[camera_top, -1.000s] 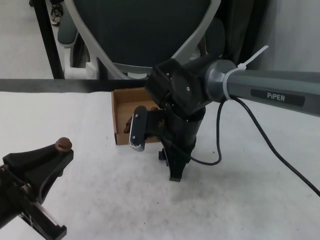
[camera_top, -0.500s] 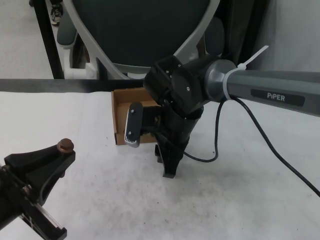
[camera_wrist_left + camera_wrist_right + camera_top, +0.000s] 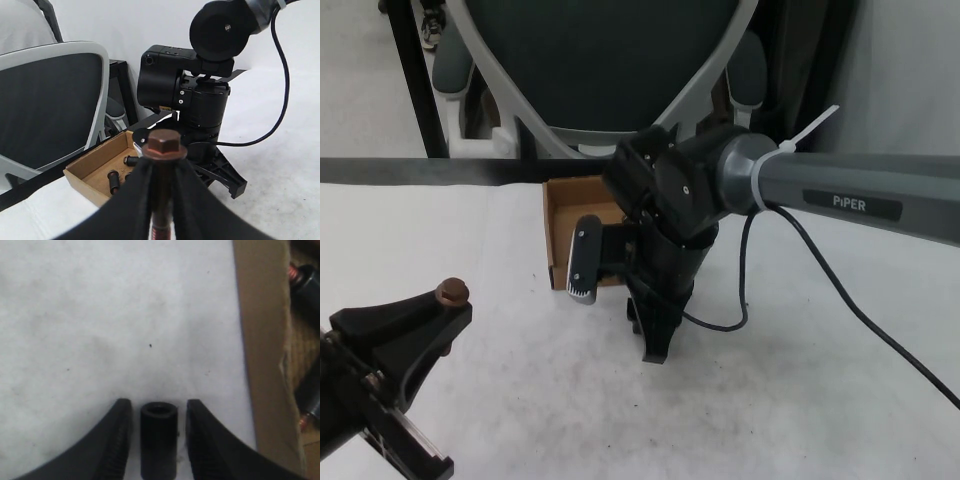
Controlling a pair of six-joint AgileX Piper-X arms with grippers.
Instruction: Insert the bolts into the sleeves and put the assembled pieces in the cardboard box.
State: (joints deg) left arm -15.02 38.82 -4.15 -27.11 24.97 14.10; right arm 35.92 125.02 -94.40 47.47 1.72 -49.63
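Black sleeve [image 3: 159, 440] near cardboard box [image 3: 260, 340], straddled by spread right hand [image 3: 158, 407]: liable to slip under uneven closing. Left hand [image 3: 162, 162] pinching bolt [image 3: 162, 145], prone to jamming.

The bolt [image 3: 161, 145] is copper-brown with a hexagonal head. It stands upright, head up, clamped between the fingers of the left gripper [image 3: 161, 164], with its threaded shank running down between them. The sleeve [image 3: 159, 440] is a short black tube, its open end facing the wrist. It sits between the right gripper's [image 3: 159, 404] fingers with a slim gap on each side. The cardboard box [image 3: 260, 350], shallow and open-topped, lies just beside the right gripper and holds several dark assembled pieces [image 3: 114, 181].
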